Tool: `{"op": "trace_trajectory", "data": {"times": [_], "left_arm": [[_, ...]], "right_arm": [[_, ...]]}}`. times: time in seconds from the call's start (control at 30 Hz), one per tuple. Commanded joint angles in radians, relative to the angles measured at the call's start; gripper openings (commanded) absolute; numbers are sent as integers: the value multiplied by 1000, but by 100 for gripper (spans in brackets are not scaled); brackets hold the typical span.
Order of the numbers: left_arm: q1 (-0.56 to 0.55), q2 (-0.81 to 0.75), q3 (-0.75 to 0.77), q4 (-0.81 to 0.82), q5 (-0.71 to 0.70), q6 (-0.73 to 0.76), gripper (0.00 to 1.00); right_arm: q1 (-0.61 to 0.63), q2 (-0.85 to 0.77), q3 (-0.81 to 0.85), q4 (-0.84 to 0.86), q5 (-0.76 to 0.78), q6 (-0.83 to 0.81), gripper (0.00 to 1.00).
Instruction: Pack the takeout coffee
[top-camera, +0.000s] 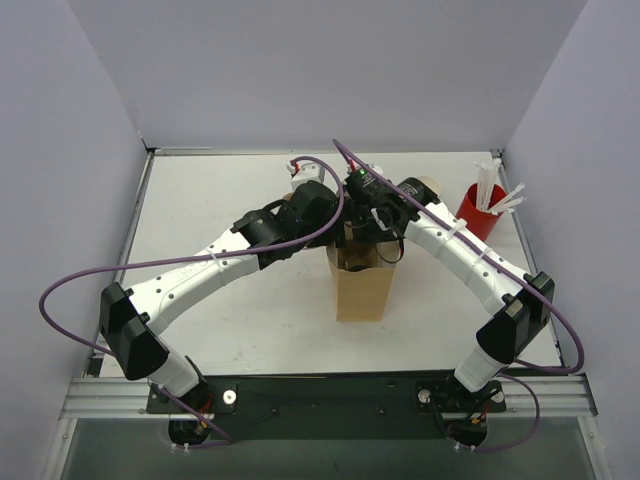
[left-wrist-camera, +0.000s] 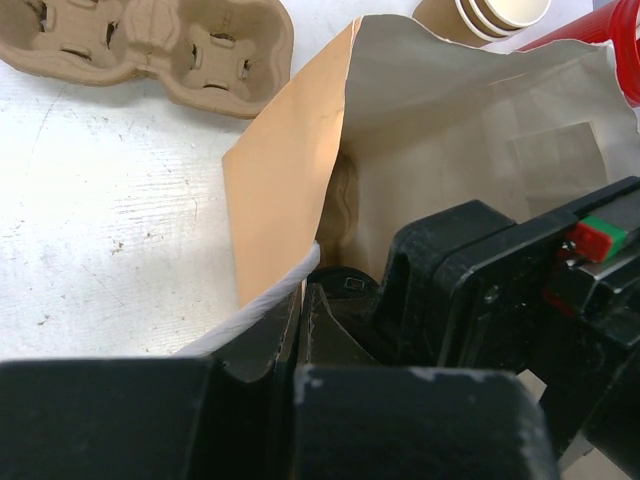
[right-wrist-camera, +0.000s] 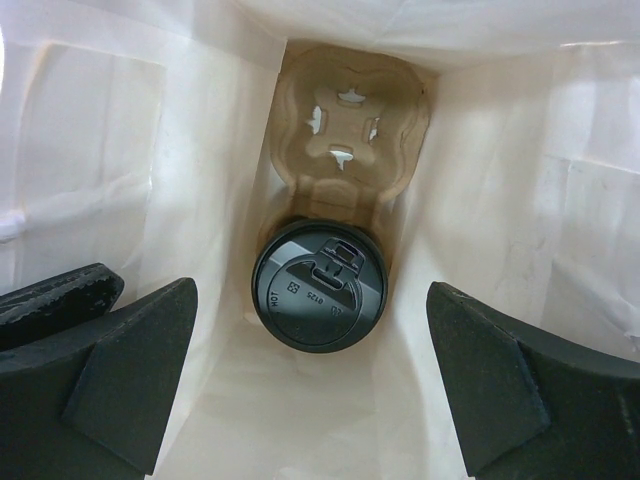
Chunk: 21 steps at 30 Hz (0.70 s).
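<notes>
- The right claw (right-wrist-camera: 308, 292) hangs inside the mouth of the paper bag (right-wrist-camera: 120, 150), its fingers (right-wrist-camera: 110, 370) spread wide apart with nothing between them.
- Below it, the takeout coffee (right-wrist-camera: 318, 285) shows only its black lid. It sits in the nearer slot of a pulp carrier (right-wrist-camera: 345, 120) at the bottom of the bag.
- The left claw (left-wrist-camera: 300, 330) is pinched together on the bag's rim, on the bag's left side.
- The bag stands upright in the middle of the surface (top-camera: 200, 200), between the two arms.
- Beyond the bag, a second pulp carrier (left-wrist-camera: 150, 45) lies on the surface.
- To the right are a stack of tan paper cups (left-wrist-camera: 500, 15) and a red cup (top-camera: 478, 210) with white straws (top-camera: 500, 190).
</notes>
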<state>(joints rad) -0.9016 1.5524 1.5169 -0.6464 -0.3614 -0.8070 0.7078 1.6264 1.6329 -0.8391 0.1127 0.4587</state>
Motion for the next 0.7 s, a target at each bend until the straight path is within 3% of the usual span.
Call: {"op": "trace_trajectory", "data": {"times": [0.0,0.67], "left_arm": [[4,-2,19,33,-1,12,0],[6,-3,20,24,-4,14,0]], "right_arm": [[5,-17,44,-41,10,-11,93],[-24,-48,68,-34,50,-26,93]]}}
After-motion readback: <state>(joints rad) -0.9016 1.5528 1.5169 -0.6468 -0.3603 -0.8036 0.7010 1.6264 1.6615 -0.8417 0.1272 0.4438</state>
